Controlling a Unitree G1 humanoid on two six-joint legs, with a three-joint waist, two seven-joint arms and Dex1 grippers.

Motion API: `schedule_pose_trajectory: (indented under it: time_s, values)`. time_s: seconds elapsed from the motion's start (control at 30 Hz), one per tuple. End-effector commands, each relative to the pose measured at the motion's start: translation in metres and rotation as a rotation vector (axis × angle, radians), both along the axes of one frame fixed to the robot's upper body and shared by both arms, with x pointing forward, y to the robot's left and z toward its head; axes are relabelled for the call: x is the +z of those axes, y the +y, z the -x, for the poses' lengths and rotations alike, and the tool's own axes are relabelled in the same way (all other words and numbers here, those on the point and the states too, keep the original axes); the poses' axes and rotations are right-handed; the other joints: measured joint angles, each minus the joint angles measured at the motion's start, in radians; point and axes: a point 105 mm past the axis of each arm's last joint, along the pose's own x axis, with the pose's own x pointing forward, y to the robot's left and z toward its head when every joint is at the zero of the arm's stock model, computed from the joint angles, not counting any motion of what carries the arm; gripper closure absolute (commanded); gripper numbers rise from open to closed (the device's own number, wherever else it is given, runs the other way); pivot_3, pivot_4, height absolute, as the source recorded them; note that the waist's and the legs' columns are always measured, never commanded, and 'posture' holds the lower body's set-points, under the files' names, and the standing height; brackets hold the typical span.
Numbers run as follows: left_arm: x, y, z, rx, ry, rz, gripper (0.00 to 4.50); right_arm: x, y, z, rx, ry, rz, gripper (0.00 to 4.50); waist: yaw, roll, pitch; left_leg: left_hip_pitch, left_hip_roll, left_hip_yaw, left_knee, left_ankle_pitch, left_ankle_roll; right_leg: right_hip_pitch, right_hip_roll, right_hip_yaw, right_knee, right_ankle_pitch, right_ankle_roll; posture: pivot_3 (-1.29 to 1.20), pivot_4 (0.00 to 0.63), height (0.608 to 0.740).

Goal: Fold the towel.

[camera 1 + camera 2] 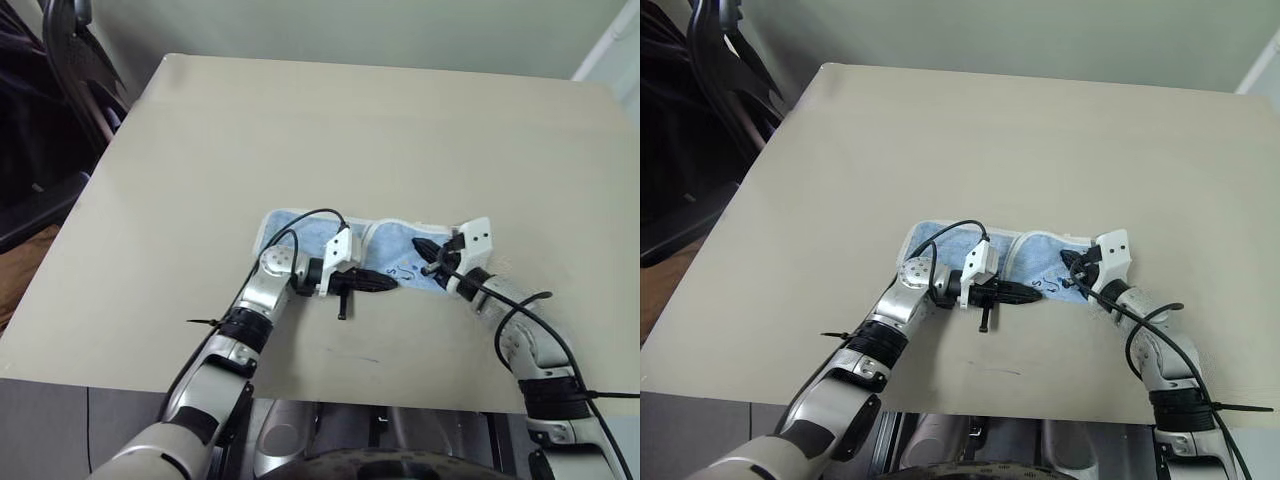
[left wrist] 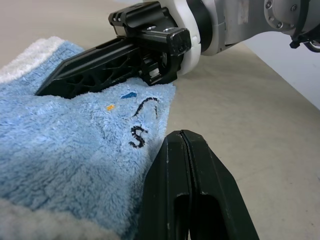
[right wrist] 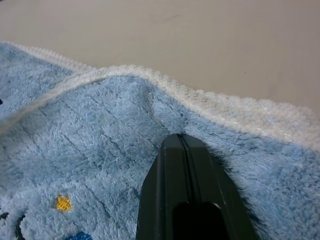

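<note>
Matte beige table [image 1: 300,130], fluffy blue terry towel [image 1: 300,232] bunched lengthwise, left gripper [image 1: 385,282] at its near edge and right gripper [image 1: 432,262] fingers pressed together on its pile

head pair overhead (shared table [image 1: 300,130]), wrist cameras close on towel [image 3: 100,140]

Table: a plain beige top [image 1: 330,130] filled the middle.
Wall: pale [image 1: 400,30], behind it.
Chair: dark [image 1: 70,60], at the far left corner.

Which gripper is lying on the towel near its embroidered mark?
The right gripper: it rests on the towel near the mark; the left gripper sits at the near edge.
</note>
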Motion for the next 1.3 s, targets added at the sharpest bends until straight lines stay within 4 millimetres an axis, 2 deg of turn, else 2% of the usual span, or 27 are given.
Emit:
schedule_pose_trajectory:
  time_s: [0.03,0.17,0.27,0.37,0.47,0.57,0.7,0.83,1.0,1.13,1.23,1.3]
  values:
    - [0.021,-0.001,-0.001,0.002,0.033,0.097,4.5,-0.007,0.003,0.004,0.023,0.041,-0.025,4.48,0.0,0.0,0.0,0.0,0.0,0.0,0.0,0.0,0.0,0.0,0.0,0.0,0.0,0.0,0.0,0.0,0.15,0.733]
    - [0.053,0.009,-0.004,0.012,0.054,0.194,4.5,0.012,0.001,0.003,0.036,-0.008,-0.065,4.48,0.0,0.0,0.0,-0.001,0.0,0.0,0.0,0.002,-0.004,-0.001,0.0,0.0,0.0,0.0,0.0,0.0,0.15,0.733]
    - [0.077,0.023,0.002,-0.026,0.069,0.243,4.5,0.028,0.004,0.01,0.089,-0.041,-0.119,4.48,-0.001,0.0,0.001,-0.001,0.0,0.0,-0.001,0.004,-0.006,-0.002,0.0,0.0,0.0,-0.001,0.0,0.0,0.15,0.733]
    - [0.097,0.036,-0.001,0.0,0.099,0.284,4.5,0.042,0.006,0.016,0.134,-0.038,-0.162,4.48,0.0,0.0,0.001,-0.002,0.0,0.0,-0.004,0.008,-0.011,-0.003,0.001,0.0,0.0,-0.003,0.0,0.0,0.15,0.733]
    - [0.117,0.064,-0.023,0.16,0.129,0.329,3.9,0.067,0.013,0.033,0.247,-0.041,-0.214,4.5,0.002,-0.001,0.002,-0.002,0.0,0.0,-0.004,0.009,-0.01,-0.003,0.0,0.0,0.0,-0.004,0.0,0.0,0.15,0.733]
    - [0.128,0.095,-0.029,0.254,0.207,0.352,2.88,0.089,0.016,0.046,0.325,-0.057,-0.255,4.5,0.001,-0.001,0.002,-0.003,0.0,0.001,-0.005,0.011,-0.008,-0.004,0.001,0.0,0.0,-0.005,0.0,0.0,0.15,0.733]
    - [0.125,0.138,-0.024,0.357,0.355,0.327,1.44,0.094,0.014,0.045,0.316,-0.049,-0.234,4.5,-0.004,-0.002,0.002,-0.001,0.0,0.001,-0.01,0.013,-0.008,-0.004,0.001,0.0,-0.001,-0.006,-0.002,0.0,0.15,0.733]
    - [0.107,0.175,-0.012,0.498,0.458,0.221,0.02,0.089,0.017,0.048,0.34,-0.028,-0.201,4.5,-0.006,-0.002,0.002,-0.002,0.0,0.0,-0.015,0.016,-0.006,-0.009,0.001,0.0,0.0,-0.007,-0.003,0.0,0.15,0.733]
    - [0.082,0.203,0.007,0.653,0.68,0.035,0.02,0.081,0.024,0.044,0.349,-0.002,-0.197,4.5,-0.002,-0.002,0.002,-0.002,0.002,-0.001,-0.017,0.015,-0.008,-0.01,0.002,-0.001,0.0,-0.009,-0.005,0.0,0.15,0.733]
    - [0.079,0.218,0.004,0.758,0.847,0.133,0.02,0.086,0.027,0.037,0.343,-0.011,-0.24,4.5,-0.001,-0.002,0.002,-0.002,0.001,-0.001,-0.017,0.014,-0.012,-0.01,0.002,-0.001,0.001,-0.009,-0.009,0.0,0.15,0.733]
    - [0.074,0.217,0.009,0.761,0.945,0.204,0.02,0.091,0.026,0.031,0.324,-0.018,-0.278,4.5,-0.001,-0.002,0.002,-0.002,0.001,-0.001,-0.017,0.012,-0.02,-0.01,0.002,-0.001,0.002,-0.008,-0.01,0.0,0.15,0.733]
    - [0.064,0.216,0.01,0.787,1.023,0.237,0.02,0.094,0.024,0.028,0.315,-0.02,-0.295,4.5,-0.001,-0.002,0.002,-0.002,0.001,-0.002,-0.017,0.013,-0.021,-0.011,0.002,-0.001,0.003,-0.008,-0.01,0.0,0.15,0.733]
